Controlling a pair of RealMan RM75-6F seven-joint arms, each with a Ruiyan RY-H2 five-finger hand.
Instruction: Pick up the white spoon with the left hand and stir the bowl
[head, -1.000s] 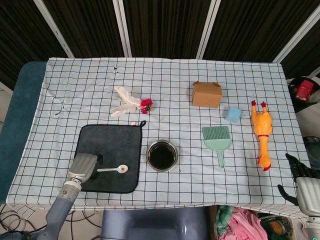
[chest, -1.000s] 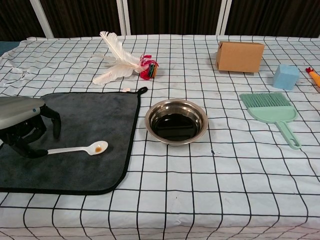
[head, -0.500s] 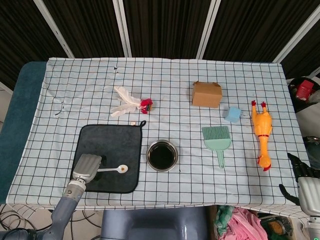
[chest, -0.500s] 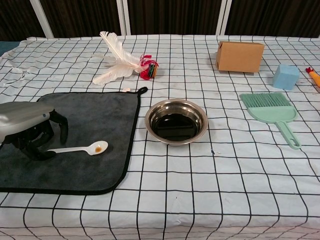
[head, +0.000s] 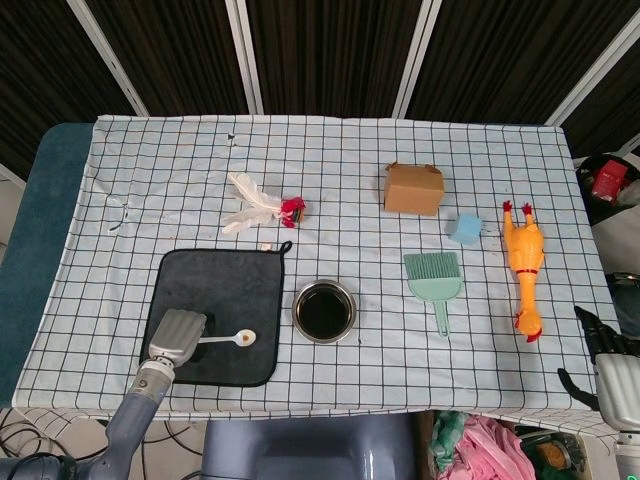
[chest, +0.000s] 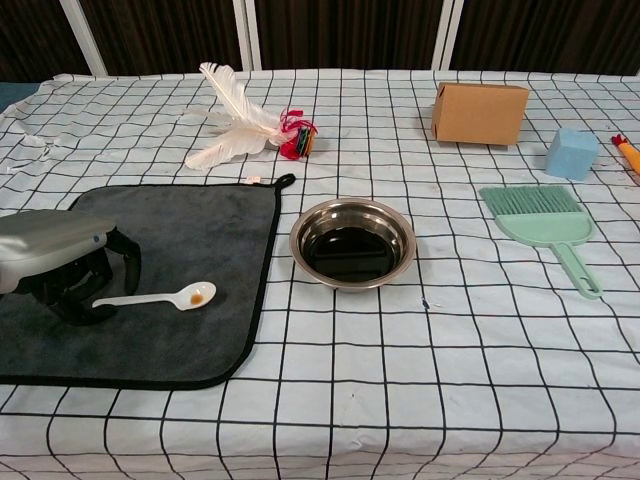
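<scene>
The white spoon (chest: 160, 298) lies flat on the dark grey mat (chest: 190, 230), its scoop with a brown smear pointing right toward the steel bowl (chest: 352, 243). My left hand (chest: 60, 262) sits over the handle's left end, dark fingers arched down on either side of it; the spoon still rests on the mat. From the head view the left hand (head: 177, 335) covers the handle end of the spoon (head: 234, 339), left of the bowl (head: 324, 311). My right hand (head: 600, 352) hangs off the table's right edge, fingers apart and holding nothing.
A white feather toy (head: 262, 205) lies behind the mat. A cardboard box (head: 413, 189), blue block (head: 466, 229), green dustpan brush (head: 434, 280) and yellow rubber chicken (head: 524, 265) occupy the right half. The table's front edge is close to the mat (head: 225, 290).
My left hand has slid right along the mat and its fingers have come over the spoon's handle end. Spoon, bowl and right hand have stayed put.
</scene>
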